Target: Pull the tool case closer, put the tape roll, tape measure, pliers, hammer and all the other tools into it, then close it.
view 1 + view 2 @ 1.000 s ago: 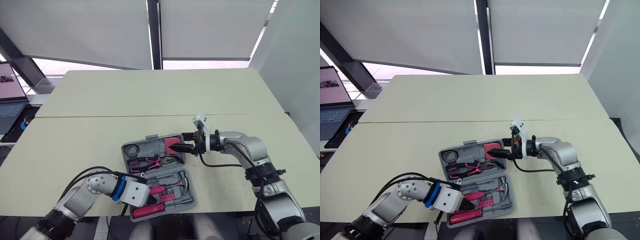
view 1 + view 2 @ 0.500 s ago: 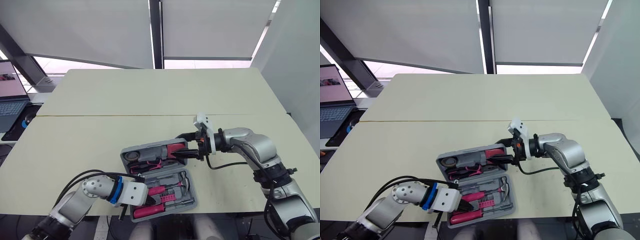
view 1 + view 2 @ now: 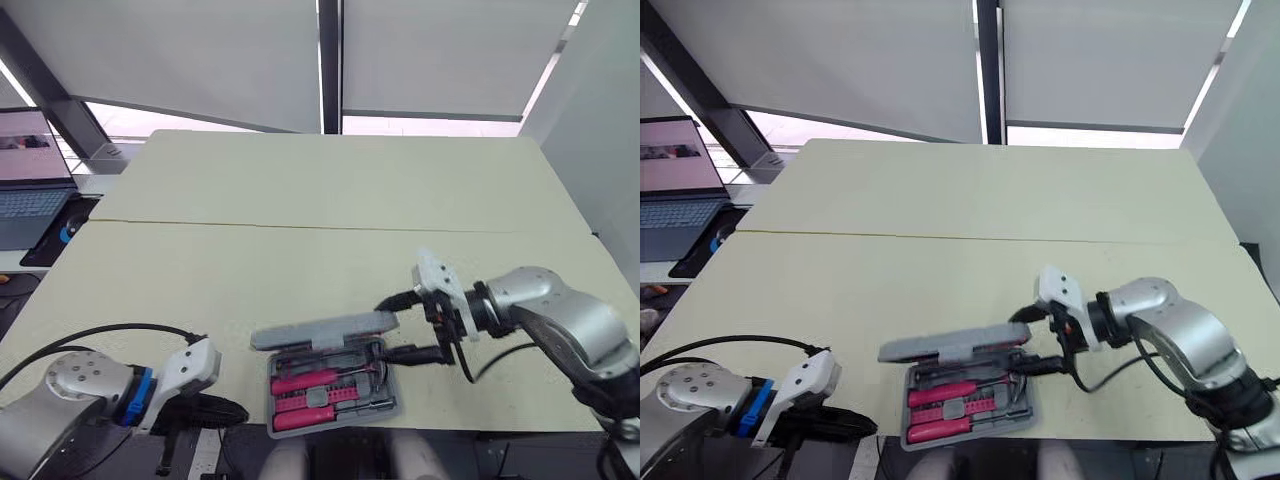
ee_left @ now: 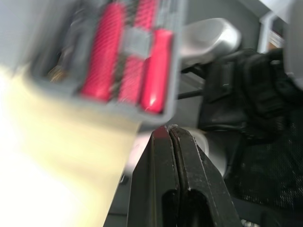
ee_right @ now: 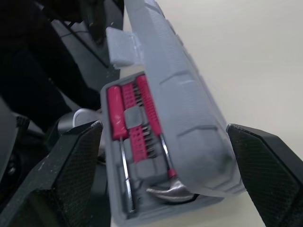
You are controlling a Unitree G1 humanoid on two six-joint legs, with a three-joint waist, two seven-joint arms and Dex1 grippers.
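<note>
I'm at the closing step: the tool case sits at the near edge of the desk, pink-handled tools packed in its base, its lid hanging half shut. My right end effector is spread wide and grips nothing, the lid's right end between its 2 fingers. The left end effector is pressed shut and empty, out past the desk edge. Next, I judge, the lid needs pressing flat until it latches
</note>
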